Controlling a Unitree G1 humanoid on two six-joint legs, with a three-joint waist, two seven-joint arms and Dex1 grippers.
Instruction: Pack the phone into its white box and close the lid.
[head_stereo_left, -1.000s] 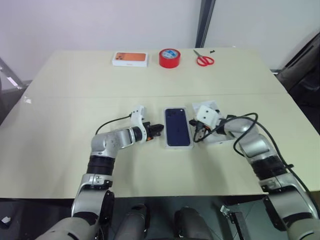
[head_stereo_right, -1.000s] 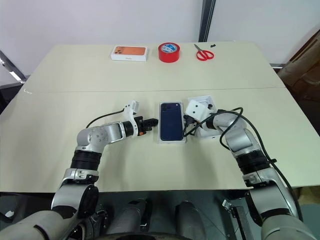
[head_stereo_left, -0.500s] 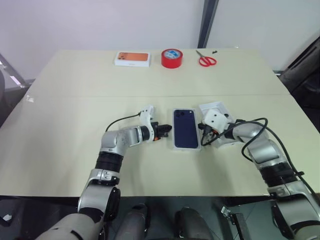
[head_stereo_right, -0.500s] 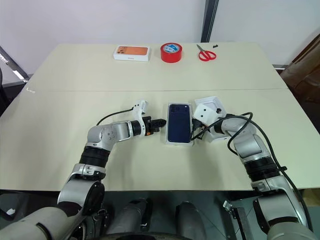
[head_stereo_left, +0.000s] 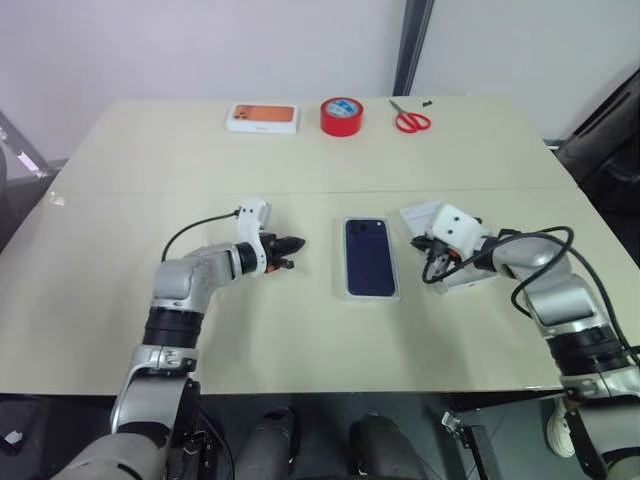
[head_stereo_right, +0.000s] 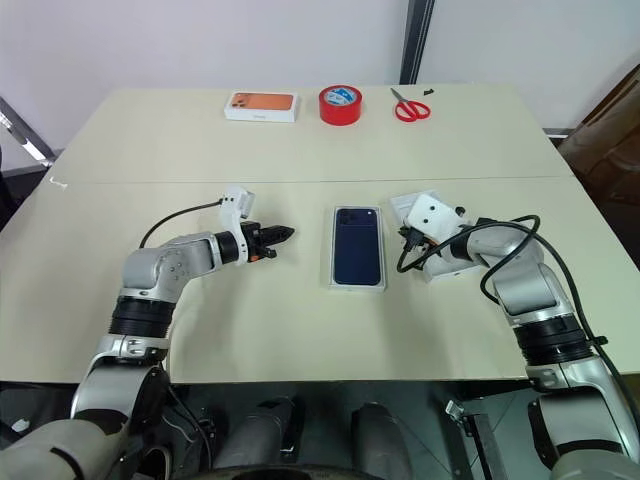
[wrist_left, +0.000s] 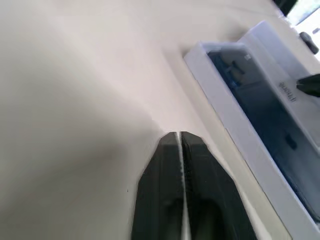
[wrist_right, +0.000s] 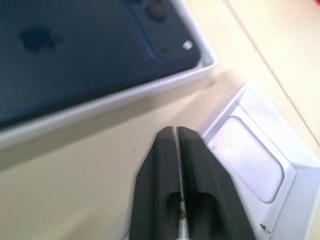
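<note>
Pincers (head_stereo_left: 294, 242) closed; navy phone (head_stereo_left: 369, 256) boxed

- In the left wrist view the white box (wrist_left: 235, 115) runs off the picture's edge, and the phone (wrist_left: 265, 100) in it is a blur with its far end cut off (a grey word on the surface past it is soft but readable).
- In the right wrist view the phone (wrist_right: 75, 55) is cropped, and the white box lid is cut by the edge.
- The right arm covers much of that lid (head_stereo_right: 432, 232) in the head views.
</note>
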